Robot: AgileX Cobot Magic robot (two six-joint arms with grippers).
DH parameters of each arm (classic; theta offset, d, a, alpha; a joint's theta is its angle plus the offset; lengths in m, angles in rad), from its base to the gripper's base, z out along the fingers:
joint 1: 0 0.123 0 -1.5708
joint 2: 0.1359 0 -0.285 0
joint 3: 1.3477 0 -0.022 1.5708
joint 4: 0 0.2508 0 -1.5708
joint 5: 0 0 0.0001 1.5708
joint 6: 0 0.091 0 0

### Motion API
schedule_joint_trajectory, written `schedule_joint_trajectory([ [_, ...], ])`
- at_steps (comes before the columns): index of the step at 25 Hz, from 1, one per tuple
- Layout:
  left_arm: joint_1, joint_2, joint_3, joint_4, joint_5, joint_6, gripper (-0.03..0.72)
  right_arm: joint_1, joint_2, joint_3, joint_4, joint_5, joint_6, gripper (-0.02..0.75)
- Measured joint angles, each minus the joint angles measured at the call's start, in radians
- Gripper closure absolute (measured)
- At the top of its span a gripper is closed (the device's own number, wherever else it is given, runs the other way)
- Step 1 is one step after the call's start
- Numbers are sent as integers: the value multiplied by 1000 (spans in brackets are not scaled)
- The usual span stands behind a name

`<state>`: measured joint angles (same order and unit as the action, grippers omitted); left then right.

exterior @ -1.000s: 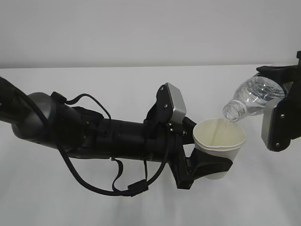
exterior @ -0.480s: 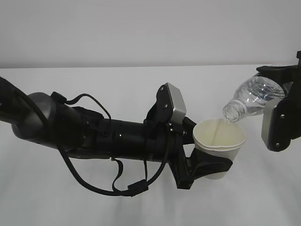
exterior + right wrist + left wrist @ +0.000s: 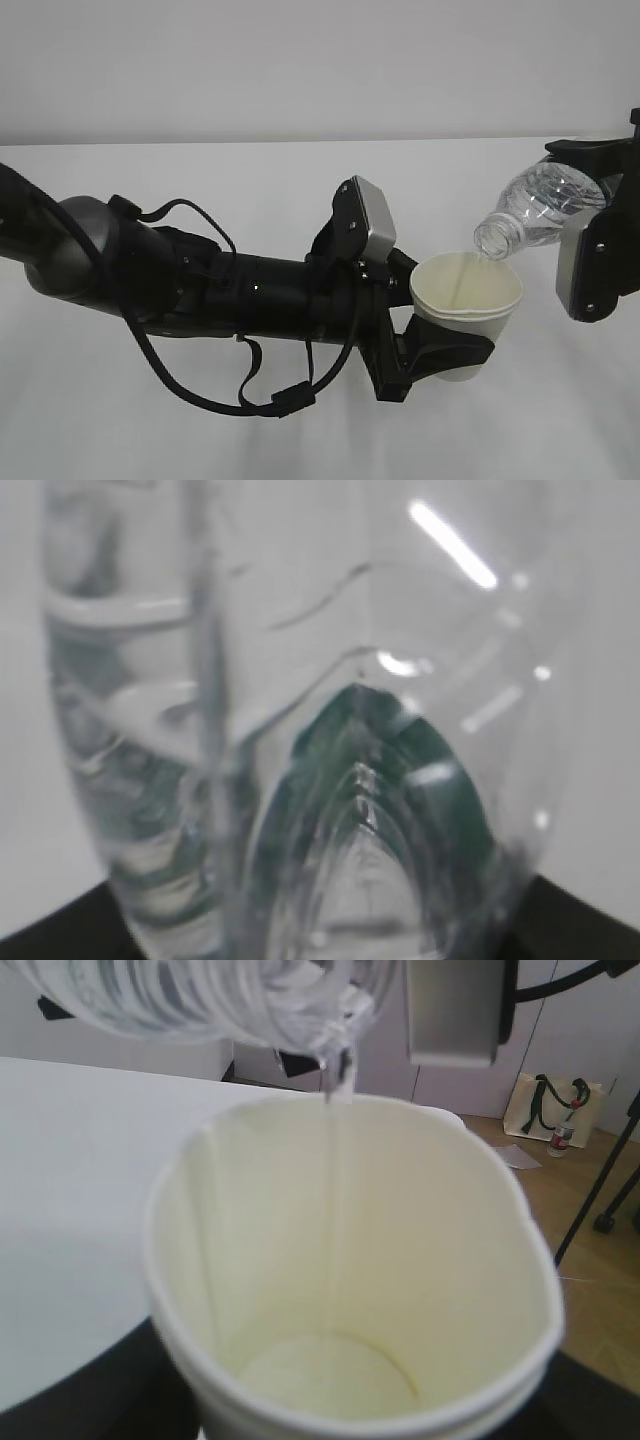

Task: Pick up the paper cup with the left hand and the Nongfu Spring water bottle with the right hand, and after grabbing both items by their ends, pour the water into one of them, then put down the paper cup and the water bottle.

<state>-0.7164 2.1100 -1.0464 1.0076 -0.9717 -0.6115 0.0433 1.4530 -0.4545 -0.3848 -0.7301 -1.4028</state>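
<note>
My left gripper (image 3: 452,350) is shut on the lower body of the white paper cup (image 3: 467,298), holding it upright above the table. The cup's cream inside fills the left wrist view (image 3: 350,1290). My right gripper (image 3: 598,195) is shut on the base end of the clear Nongfu Spring water bottle (image 3: 535,208), which is tilted neck-down to the left. Its open mouth hangs just over the cup's far rim. A thin stream of water (image 3: 335,1150) runs from the mouth down the cup's inner wall. The bottle (image 3: 320,730) fills the right wrist view, its green label showing through.
The white table (image 3: 300,430) lies under both arms, with a grey wall behind. The thick left arm and its loose cables (image 3: 200,300) span the left half. Past the table's edge, the left wrist view shows a floor with a bag (image 3: 555,1110) and a stand leg (image 3: 600,1185).
</note>
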Motion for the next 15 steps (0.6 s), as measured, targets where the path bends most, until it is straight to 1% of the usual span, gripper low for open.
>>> schedule_joint_trajectory([
  [15, 0, 0, 0, 0, 0, 0, 202, 0, 0, 0, 0, 0, 0, 314],
])
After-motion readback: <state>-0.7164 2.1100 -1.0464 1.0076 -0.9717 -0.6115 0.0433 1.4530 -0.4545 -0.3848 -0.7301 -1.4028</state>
